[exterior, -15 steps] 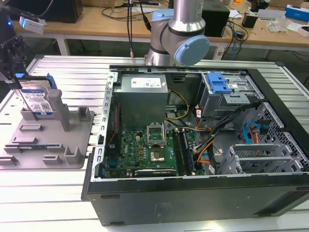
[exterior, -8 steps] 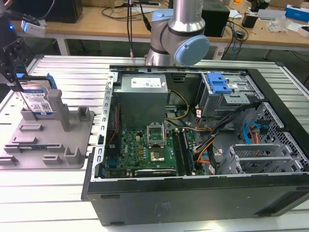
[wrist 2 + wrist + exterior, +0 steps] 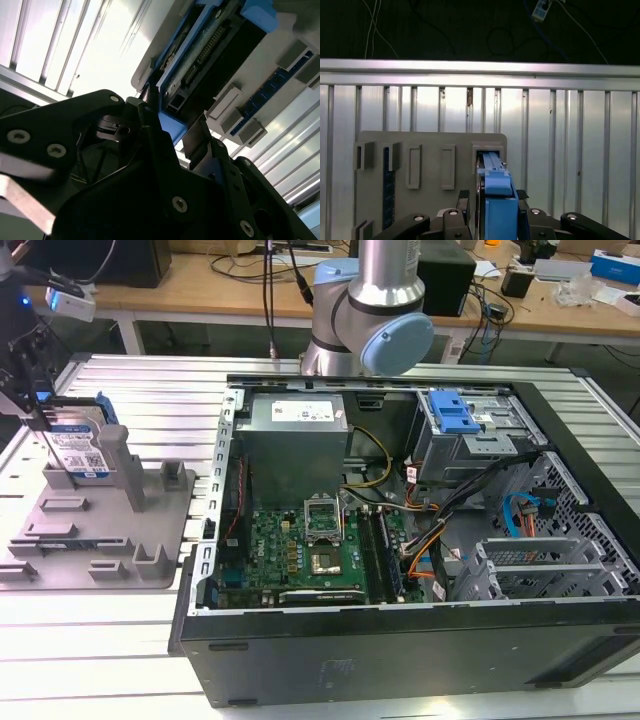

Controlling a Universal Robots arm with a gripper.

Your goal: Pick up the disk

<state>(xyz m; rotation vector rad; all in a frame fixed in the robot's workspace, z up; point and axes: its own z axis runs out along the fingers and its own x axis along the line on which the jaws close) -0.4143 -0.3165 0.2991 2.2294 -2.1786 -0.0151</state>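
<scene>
Disk [image 3: 75,448] stands on edge in grey fixture tray [image 3: 100,560], jaws open around its blue-railed sides.

Exterior view: bright, even light from above; the ribbed metal table [image 3: 120,640] gleams white in patches. Second wrist view: the table glares to near pure white, and my gripper [image 3: 172,125] is a dark, shadowed mass against it. First wrist view: blackness beyond the lit table.
</scene>
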